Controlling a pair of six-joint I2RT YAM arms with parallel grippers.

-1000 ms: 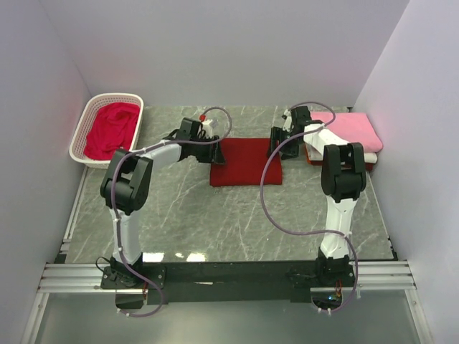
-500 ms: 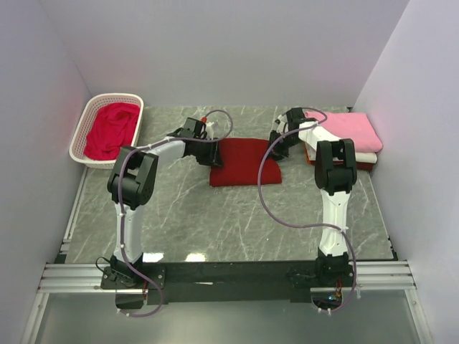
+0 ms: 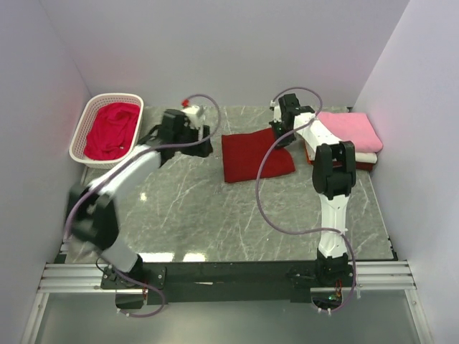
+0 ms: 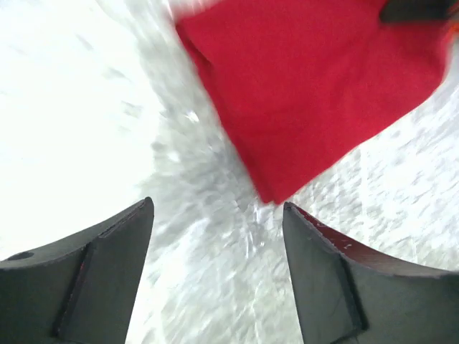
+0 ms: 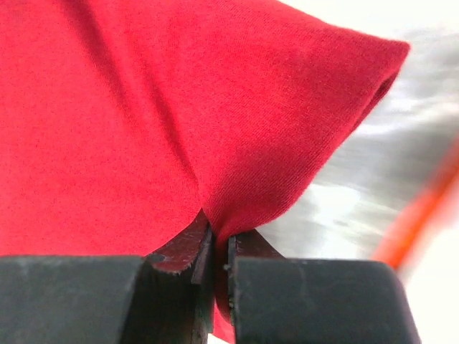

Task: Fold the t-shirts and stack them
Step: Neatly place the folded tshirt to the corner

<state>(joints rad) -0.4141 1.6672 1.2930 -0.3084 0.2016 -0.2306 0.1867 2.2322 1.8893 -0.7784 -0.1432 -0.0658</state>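
Observation:
A folded dark red t-shirt (image 3: 257, 156) lies tilted at the middle of the marble table. My right gripper (image 3: 277, 137) is at its far right corner, shut on a pinch of the red cloth (image 5: 143, 107) between the right gripper's (image 5: 219, 240) fingers. My left gripper (image 3: 201, 145) stands open just left of the shirt, apart from it. In the left wrist view the shirt's corner (image 4: 308, 93) lies ahead of the left gripper's (image 4: 216, 208) empty fingers. A pink folded t-shirt (image 3: 348, 127) lies on a white one (image 3: 367, 157) at the right. A crimson t-shirt (image 3: 107, 129) fills the basket.
The white lattice basket (image 3: 77, 143) stands at the far left corner. White walls close in the table on the left, back and right. The arms' purple cables loop over the table near the red shirt.
My left gripper has opened and drawn back to the left, off the red shirt. My right gripper has shut on the shirt's far right corner, and the shirt has shifted right and turned.

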